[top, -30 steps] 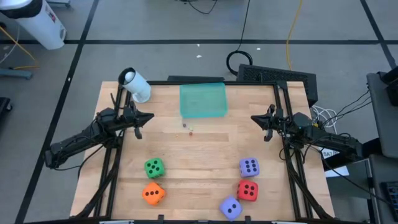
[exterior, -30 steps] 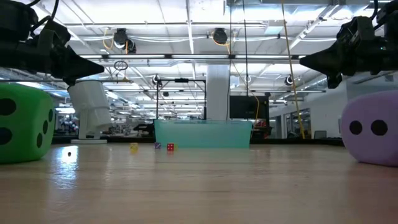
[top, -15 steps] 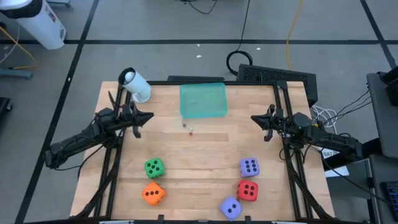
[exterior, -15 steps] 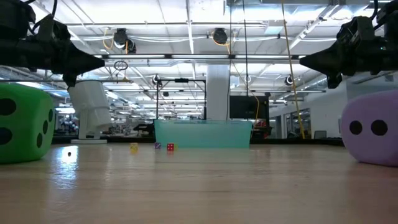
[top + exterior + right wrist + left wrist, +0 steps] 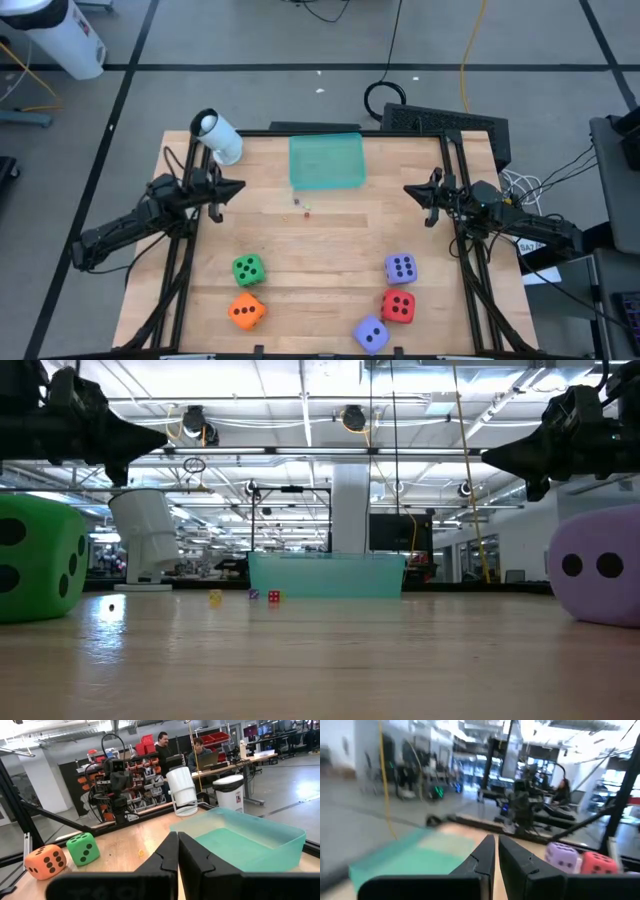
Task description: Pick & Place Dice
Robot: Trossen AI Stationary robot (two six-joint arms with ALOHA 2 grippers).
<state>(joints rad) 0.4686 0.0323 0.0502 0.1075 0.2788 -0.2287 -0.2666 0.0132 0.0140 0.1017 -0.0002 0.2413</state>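
The left gripper [image 5: 238,187] hangs above the table's left side, fingers nearly pressed together on nothing; the right gripper [image 5: 409,191] hangs over the right side, jaws pressed together, empty. Between them lie the teal tray [image 5: 326,161] at the far edge and an upright white cup [image 5: 217,137] near the left gripper; nothing blocks either. The dice rest at the near edge: green die [image 5: 248,268], orange die [image 5: 246,311], red die [image 5: 399,305], purple-blue dice [image 5: 401,267] [image 5: 371,334]. Since a second ago the left gripper has risen slightly; the dice are unmoved.
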